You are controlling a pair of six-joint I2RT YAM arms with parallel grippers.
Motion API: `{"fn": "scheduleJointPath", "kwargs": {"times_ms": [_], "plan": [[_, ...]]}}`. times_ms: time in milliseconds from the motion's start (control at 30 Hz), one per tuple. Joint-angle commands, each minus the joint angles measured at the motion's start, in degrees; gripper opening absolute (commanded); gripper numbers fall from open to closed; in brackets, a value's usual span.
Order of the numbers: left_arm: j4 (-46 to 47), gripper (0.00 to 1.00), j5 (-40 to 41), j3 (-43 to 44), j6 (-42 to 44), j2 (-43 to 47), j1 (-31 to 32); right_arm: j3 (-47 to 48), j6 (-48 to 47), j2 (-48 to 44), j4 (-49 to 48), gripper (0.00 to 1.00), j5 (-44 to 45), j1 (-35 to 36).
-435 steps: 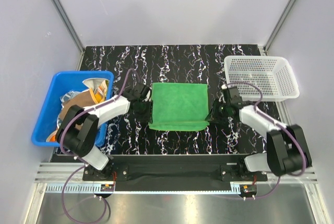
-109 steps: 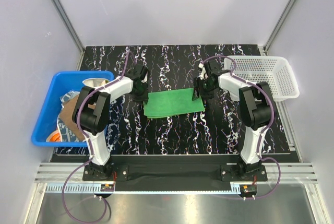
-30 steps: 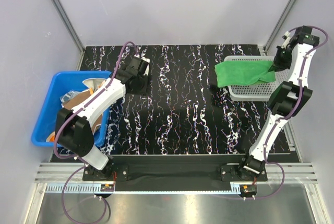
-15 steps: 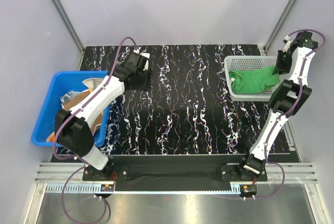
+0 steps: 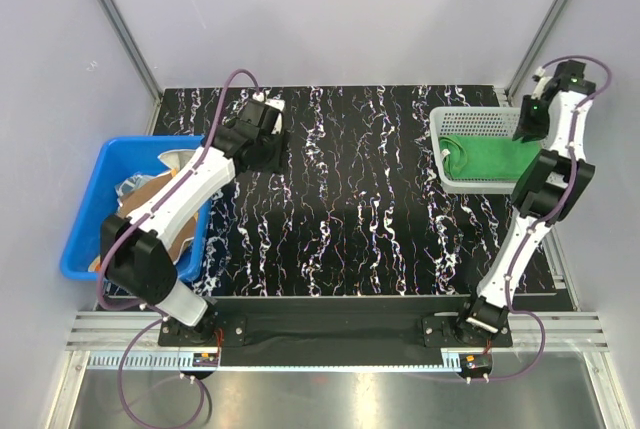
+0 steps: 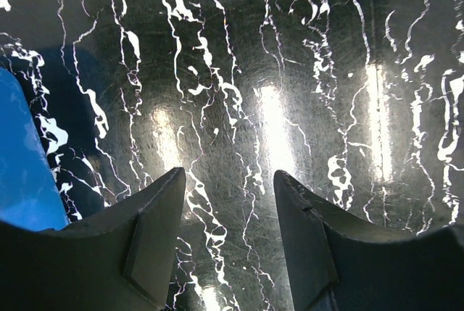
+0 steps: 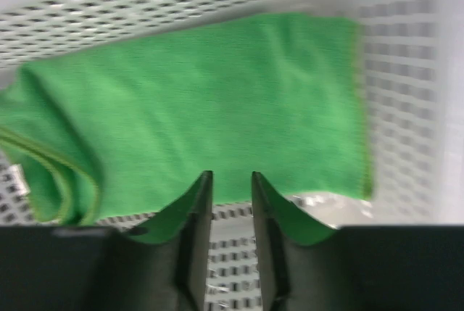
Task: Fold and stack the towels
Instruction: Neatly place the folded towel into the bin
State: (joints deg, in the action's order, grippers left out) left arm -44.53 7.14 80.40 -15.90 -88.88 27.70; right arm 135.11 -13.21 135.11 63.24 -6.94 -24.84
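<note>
Green towel (image 7: 196, 101) folded flat in basket (image 5: 480, 121) — apparently the stack's base.
Right pincer (image 7: 230, 177) hangs just above, slightly parted, empty; left pincer (image 6: 228, 177) spread over worktop (image 6: 290, 72) near bin (image 5: 85, 209) — likely poised for the next towel.

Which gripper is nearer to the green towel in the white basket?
Right. The right gripper hangs over the green towel; the left gripper is across the table, near the blue bin.
</note>
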Motion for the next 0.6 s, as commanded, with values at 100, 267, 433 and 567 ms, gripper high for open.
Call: {"fn": "scheduleJointPath", "kwargs": {"times_ms": [100, 267, 433, 567], "plan": [[2.17, 0.57, 0.25, 0.20, -0.27, 4.94, 0.16, -8.63, 7.23, -5.47, -7.69, 0.20, -6.51, 7.61], [1.99, 0.57, 0.42, -0.60, 0.34, 5.82, 0.16, -8.90, 8.55, -3.36, -6.73, 0.15, -6.07, 10.07], [2.43, 0.57, 0.34, -0.60, 0.87, 6.96, 0.16, -13.72, 9.08, -4.59, -9.19, 0.10, -3.79, 10.25], [2.87, 0.57, -0.63, -0.77, 0.87, 6.79, 0.16, -16.89, 9.08, -5.30, -11.03, 0.03, -3.00, 10.25]]}}
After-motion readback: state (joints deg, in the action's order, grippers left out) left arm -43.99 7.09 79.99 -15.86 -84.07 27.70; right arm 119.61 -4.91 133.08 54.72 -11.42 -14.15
